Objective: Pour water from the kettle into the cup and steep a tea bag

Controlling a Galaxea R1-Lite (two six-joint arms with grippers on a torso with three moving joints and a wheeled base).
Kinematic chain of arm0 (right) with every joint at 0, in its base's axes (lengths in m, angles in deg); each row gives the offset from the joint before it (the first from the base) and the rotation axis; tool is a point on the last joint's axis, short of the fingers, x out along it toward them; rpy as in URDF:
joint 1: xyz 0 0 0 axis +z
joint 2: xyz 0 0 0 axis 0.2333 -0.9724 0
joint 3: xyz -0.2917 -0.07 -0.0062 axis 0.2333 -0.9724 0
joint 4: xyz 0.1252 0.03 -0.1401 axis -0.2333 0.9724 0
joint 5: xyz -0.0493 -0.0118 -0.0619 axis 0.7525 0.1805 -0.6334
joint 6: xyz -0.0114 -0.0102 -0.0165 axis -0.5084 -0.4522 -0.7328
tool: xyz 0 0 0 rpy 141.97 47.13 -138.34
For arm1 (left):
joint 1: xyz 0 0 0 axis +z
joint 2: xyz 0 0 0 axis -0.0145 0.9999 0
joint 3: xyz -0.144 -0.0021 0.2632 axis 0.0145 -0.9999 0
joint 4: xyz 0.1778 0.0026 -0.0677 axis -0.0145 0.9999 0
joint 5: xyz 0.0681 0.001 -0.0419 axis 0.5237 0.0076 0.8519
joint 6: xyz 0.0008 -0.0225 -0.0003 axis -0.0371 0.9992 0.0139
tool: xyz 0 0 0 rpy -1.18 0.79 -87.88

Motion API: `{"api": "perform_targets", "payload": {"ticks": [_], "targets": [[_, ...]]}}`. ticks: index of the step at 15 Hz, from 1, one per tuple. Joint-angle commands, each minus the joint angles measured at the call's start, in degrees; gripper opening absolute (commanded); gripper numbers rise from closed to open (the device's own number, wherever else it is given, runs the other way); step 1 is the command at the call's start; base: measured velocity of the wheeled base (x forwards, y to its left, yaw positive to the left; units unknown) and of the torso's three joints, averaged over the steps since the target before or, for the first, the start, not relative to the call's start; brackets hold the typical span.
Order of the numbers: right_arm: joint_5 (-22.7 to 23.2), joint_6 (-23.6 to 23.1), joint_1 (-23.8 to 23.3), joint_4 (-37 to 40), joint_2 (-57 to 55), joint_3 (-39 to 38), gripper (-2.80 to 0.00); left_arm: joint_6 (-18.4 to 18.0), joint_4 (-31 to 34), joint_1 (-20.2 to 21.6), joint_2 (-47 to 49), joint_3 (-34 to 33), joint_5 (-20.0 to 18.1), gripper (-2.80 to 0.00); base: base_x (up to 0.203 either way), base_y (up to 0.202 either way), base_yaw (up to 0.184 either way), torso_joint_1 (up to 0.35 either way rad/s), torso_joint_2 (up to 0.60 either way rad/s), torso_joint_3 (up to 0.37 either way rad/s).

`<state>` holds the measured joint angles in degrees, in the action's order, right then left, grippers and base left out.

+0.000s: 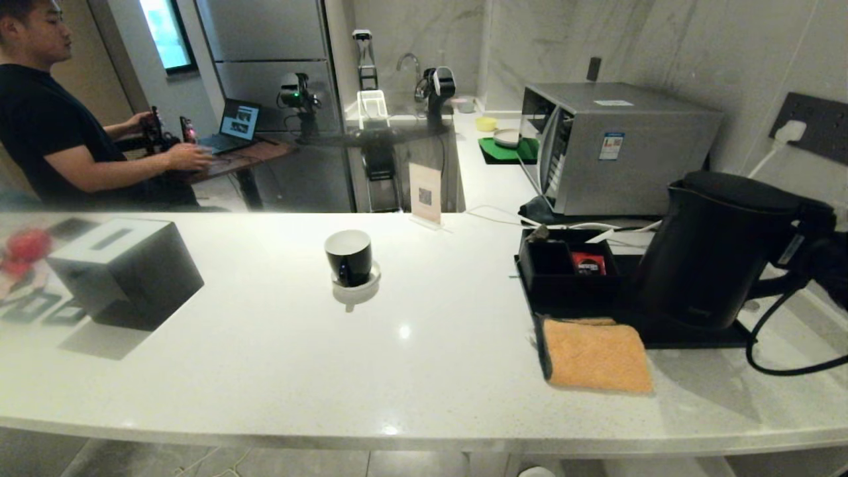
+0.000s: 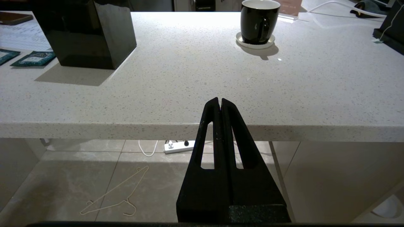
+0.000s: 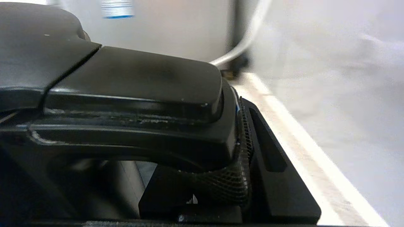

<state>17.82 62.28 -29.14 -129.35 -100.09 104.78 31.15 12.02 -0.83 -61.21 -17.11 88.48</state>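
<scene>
The right gripper (image 3: 240,148) clamps the handle of the kettle (image 1: 719,248), which is lifted above its tray at the bench's right end, well apart from the cup (image 1: 348,257). Likely heavy with water, it demands a firm handle grip. The left gripper (image 2: 220,104) hangs closed, empty.

Overhead light glares off the white tabletop (image 1: 430,371), throwing soft shadows. The head view bends at its edges. Right wrist view: wall blurred.
</scene>
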Motion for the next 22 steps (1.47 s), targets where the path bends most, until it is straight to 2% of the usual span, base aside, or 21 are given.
{"api": "perform_targets", "payload": {"ticks": [1, 5, 13, 22], "targets": [[1.7, 0.0, 1.8, 0.7, 4.1, -1.5, -2.80, 0.0, 0.0, 0.0, 0.0, 0.0, 0.0, -2.80, 0.000, 0.000, 0.000, 0.000, 0.00, 0.000], [1.8, 0.7, 6.3, 2.8, 6.7, -1.7, -2.80, 0.0, 0.0, 0.0, 0.0, 0.0, 0.0, -2.80, 0.000, 0.000, 0.000, 0.000, 0.00, 0.000], [1.7, 0.6, 11.7, 5.2, 9.0, -2.1, -2.80, 0.0, 0.0, 0.0, 0.0, 0.0, 0.0, -2.80, 0.000, 0.000, 0.000, 0.000, 0.00, 0.000], [1.6, 0.6, 12.3, 4.3, 11.0, -4.4, -2.80, 0.0, 0.0, 0.0, 0.0, 0.0, 0.0, -2.80, 0.000, 0.000, 0.000, 0.000, 0.00, 0.000]]}}
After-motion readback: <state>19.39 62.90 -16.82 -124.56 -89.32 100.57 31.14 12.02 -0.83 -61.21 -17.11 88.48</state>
